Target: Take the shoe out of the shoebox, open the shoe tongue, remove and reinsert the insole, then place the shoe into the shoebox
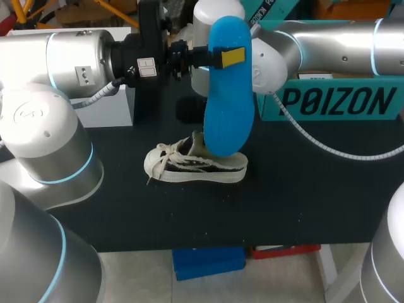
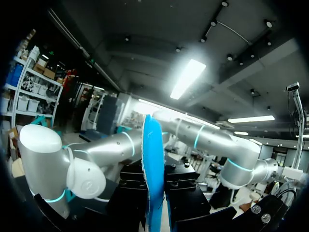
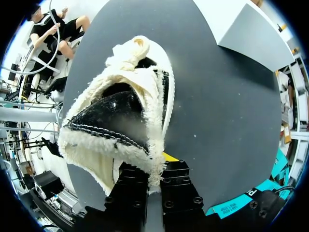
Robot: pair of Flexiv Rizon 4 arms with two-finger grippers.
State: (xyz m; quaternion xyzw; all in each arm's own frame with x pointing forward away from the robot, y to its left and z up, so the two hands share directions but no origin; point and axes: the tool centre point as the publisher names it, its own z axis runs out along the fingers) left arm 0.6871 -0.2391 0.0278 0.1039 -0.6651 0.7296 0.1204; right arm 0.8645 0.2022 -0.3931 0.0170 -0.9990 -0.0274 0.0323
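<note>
In the head view, the left gripper [image 1: 224,58] is clamped on the blue insole [image 1: 227,107], which it holds upright above the table [image 1: 303,202]. The shoe [image 1: 196,167] sits at the insole's six o'clock, and the shoebox [image 1: 334,104] at its three.

In the left wrist view, the insole [image 2: 153,159] stands edge-on, pinched between the fingers.

In the right wrist view, the right gripper [image 3: 155,181] is closed on the shoe's [image 3: 120,116] frayed rim, with the shoe stretching ahead of it.

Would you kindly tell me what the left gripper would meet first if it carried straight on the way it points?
Most likely the right arm: beyond the blue insole held in the left gripper, its silver links lie straight ahead, though how far is unclear.
</note>
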